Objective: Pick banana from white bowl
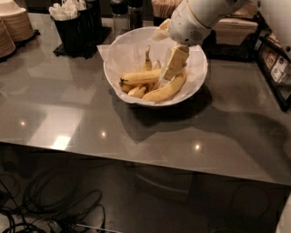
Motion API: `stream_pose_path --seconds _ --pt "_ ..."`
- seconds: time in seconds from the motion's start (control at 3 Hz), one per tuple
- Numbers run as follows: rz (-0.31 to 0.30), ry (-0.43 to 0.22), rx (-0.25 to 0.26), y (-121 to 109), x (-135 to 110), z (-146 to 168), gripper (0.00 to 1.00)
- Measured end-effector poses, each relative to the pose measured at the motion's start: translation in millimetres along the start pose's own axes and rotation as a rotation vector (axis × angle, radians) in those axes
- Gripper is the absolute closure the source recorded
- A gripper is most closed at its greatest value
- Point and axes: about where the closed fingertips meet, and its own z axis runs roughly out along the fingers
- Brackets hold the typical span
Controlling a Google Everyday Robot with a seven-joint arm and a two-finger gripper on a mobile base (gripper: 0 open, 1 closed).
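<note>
The white bowl (198,55), lined with crinkled white paper, stands on the grey table toward the back centre. Several bananas lie in it. The long, nearly straight banana (140,77) lies across the middle with its dark tip to the left. A more curved banana (163,92) lies in front of it, and shorter ones (137,91) sit between them. My gripper (172,68) reaches down from the upper right into the bowl. It sits at the right end of the straight banana, over the curved one.
Stacked tan paper plates (13,25) stand at the back left. A black caddy of utensils (75,27) and dark shakers (129,13) stand behind the bowl. A dark rack (273,63) lines the right edge. Cables (50,209) lie on the floor below the table's front edge.
</note>
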Motion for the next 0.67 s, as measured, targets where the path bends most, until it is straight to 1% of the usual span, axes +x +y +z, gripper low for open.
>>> stream_pose_path --seconds 0.33,0.67 --pt "-0.009 -0.008 -0.004 -8.5 -0.6 18.7 0.18" --pt "0.004 -0.009 0.005 -13.4 5.8 31.8 0.22"
